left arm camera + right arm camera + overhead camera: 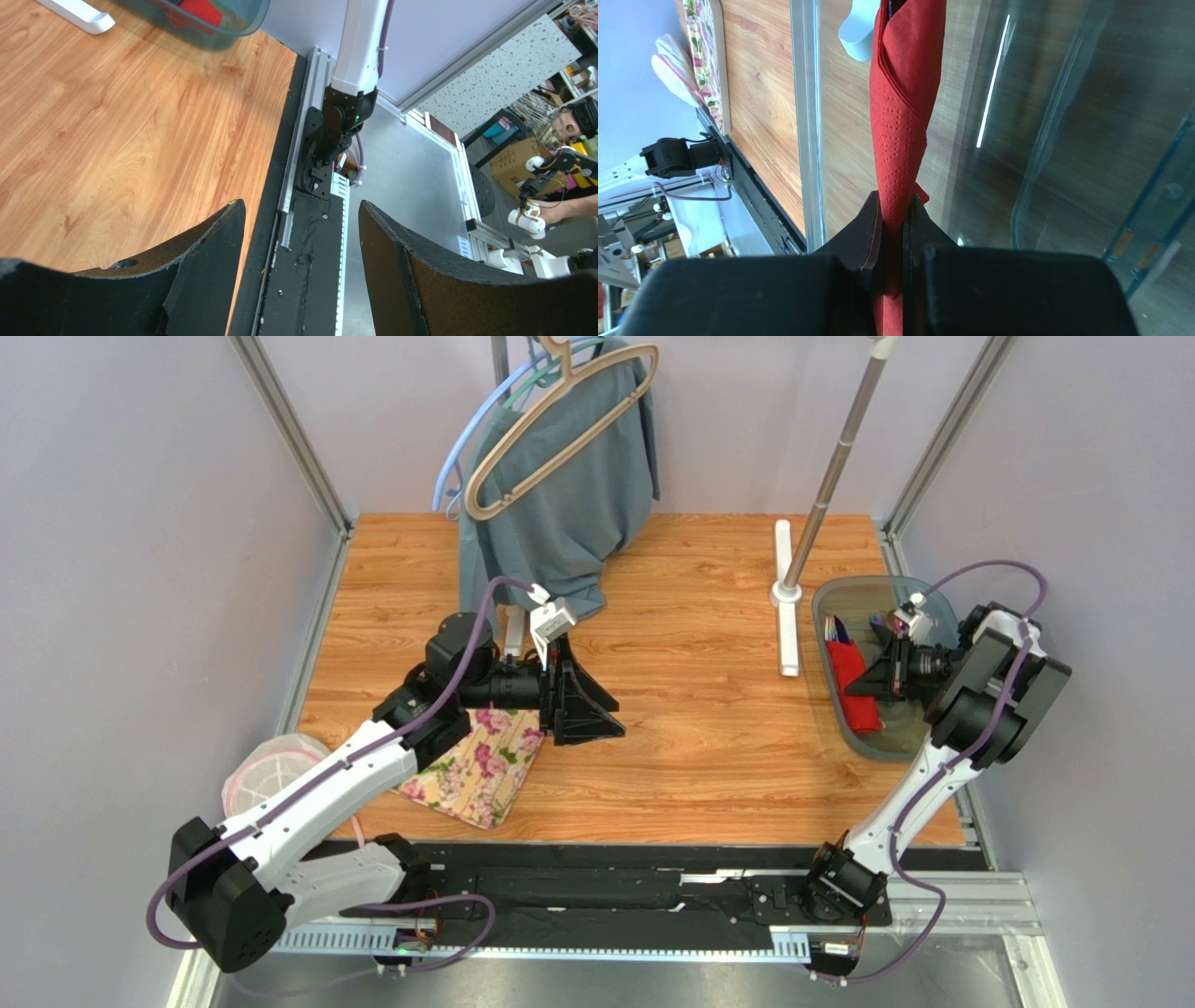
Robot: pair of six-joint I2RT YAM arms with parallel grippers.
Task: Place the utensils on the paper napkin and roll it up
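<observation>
Right gripper (894, 222) pinching paper napkin (903, 105) in bin (873, 742), right edge; lower it, let go there, fold possibly loose. Left gripper (302, 207) wide, empty.

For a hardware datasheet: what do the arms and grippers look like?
The left arm and right arm share white link shells and black joint housings, each trailed by a purple cable. The left gripper and right gripper are black, with broad matte fingers.

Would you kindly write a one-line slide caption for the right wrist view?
Right gripper shut on the folded red paper napkin inside the clear tinted plastic bin.
</observation>
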